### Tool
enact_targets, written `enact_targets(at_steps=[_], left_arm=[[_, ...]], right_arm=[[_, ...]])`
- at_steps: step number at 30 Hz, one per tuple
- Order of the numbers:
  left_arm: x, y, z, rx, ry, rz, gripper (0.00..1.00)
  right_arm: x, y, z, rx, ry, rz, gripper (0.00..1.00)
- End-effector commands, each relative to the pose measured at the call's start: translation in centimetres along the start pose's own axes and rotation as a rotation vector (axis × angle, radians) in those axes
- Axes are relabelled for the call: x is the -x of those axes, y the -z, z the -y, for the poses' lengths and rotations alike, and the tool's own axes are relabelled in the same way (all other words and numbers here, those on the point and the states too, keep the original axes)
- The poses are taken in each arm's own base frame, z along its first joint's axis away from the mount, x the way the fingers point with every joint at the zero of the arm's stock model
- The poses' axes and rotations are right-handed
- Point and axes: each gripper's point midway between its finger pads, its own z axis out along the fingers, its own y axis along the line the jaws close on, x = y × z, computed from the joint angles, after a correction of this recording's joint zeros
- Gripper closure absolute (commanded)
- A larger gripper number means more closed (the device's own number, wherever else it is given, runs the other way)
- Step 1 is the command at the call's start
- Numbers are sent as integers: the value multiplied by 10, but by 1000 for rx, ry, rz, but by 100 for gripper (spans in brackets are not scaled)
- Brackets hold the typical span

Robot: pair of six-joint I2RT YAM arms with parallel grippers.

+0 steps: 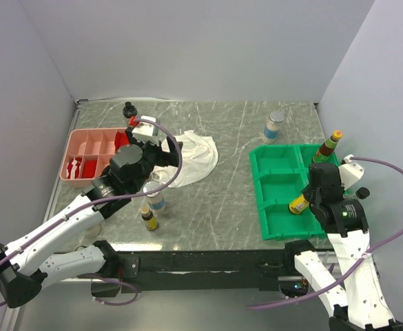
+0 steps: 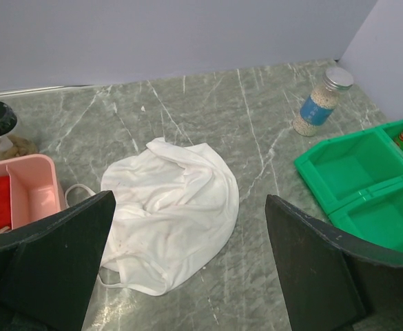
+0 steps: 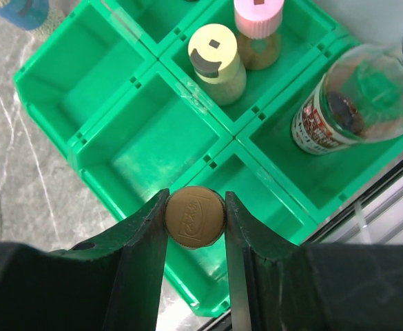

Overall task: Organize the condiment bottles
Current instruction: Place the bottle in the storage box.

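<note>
over green tray (image 3: 118, 89), right jaws pinch bottle (image 3: 194, 216), cap facing wrist.

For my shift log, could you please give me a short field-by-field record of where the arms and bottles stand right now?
Right end effector: shut on tan-capped bottle, over green tray
Left end effector: open, empty, over white cloth
In green tray: yellow-capped bottle, pink-capped bottle, red-labelled bottle
Loose on table: blue-labelled bottle back right; black-capped bottle behind pink tray; brown bottle and clear bottle front left
</note>
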Motion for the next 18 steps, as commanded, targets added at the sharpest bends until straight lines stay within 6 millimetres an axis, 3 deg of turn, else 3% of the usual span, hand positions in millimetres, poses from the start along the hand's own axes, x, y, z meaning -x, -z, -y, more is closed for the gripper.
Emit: enact_targets(at_steps=[1,5,11,18], left_arm=[[6,-1,8,-17,14,28,3],[3,0,14,-32,7,22,3],[4,4,19,-45,3,27,3],[2,5,23,-43,-11,23,3]], right_arm=[[1,-8,8,-65,-118,49,100],[-3,-11,21,-141,-154,61,100],[8,-2,39,-183,-279,157,100],[11,-1,40,-154,-334,195,100]])
